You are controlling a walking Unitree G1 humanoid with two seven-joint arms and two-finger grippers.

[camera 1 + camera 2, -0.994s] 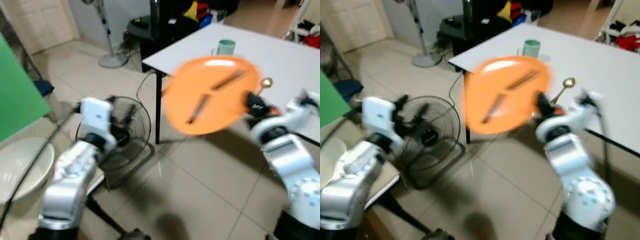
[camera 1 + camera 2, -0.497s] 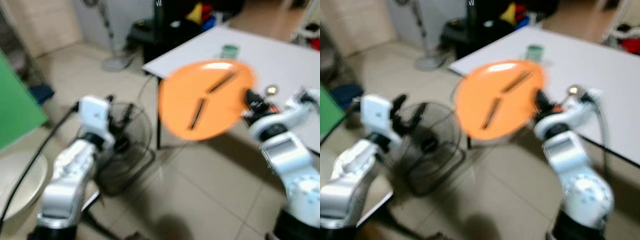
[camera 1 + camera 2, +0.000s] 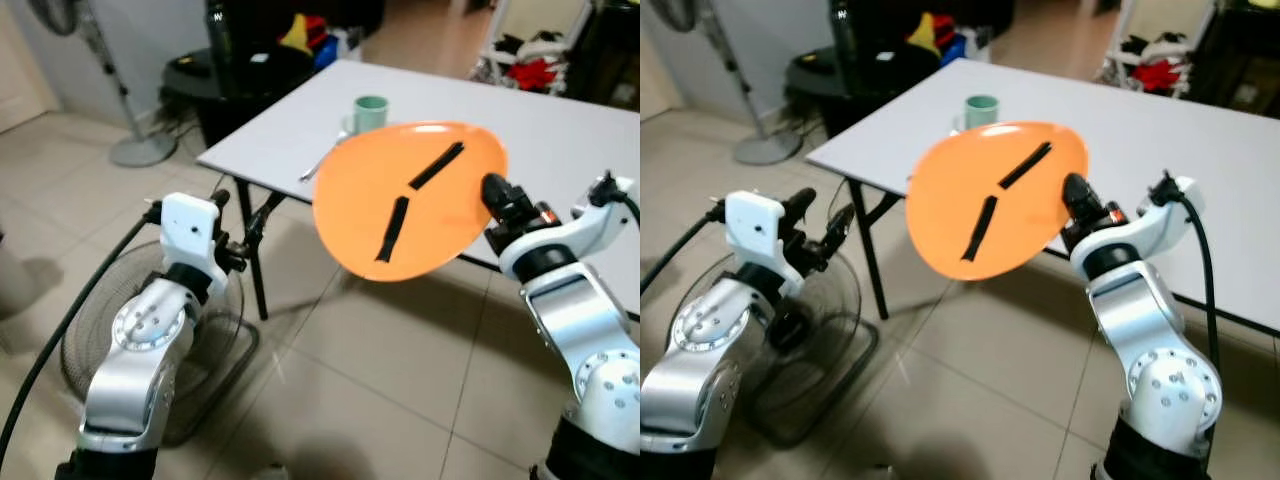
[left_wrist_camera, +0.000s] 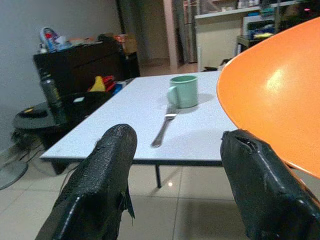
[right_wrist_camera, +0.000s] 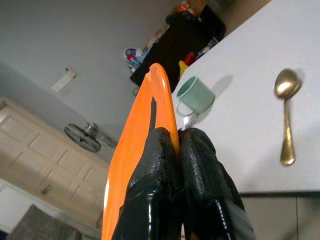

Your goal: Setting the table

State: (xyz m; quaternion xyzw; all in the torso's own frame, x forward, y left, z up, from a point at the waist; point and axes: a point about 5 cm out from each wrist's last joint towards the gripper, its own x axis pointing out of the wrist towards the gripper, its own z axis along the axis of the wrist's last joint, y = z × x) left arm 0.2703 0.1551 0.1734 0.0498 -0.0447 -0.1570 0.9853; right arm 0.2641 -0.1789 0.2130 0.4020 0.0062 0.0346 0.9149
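Left eye view, nearest: the left tool (image 3: 235, 225) is held out high over the tiled floor, short of the tabletop, next to a floor fan (image 3: 140, 340).
Left tool: in its wrist view the two black fingers (image 4: 95, 185) stand spread apart with nothing between them.
Right tool: the right tool (image 5: 172, 150) has its fingers pressed together on the rim of the orange plate (image 3: 405, 195), pinching it edge-on.
Plate: carried in the air, tilted, at the near edge of the white tabletop (image 3: 560, 140); two dark strips cross its face; it is not yet set down.
Already on the tabletop: a green mug (image 3: 370, 108) toward the far corner, a knife or similar piece of cutlery (image 4: 164, 131) lying just before it, and a gold spoon (image 5: 286, 117) lying apart from the mug.
Farther back: a dark cabinet with coloured things on it, and a standing fan (image 3: 120, 100) on the floor.
Done so far: mug and cutlery appear to be laid out.
Left to do: by my reading, the plate must be brought level over the tabletop and put down near the cutlery, then released.
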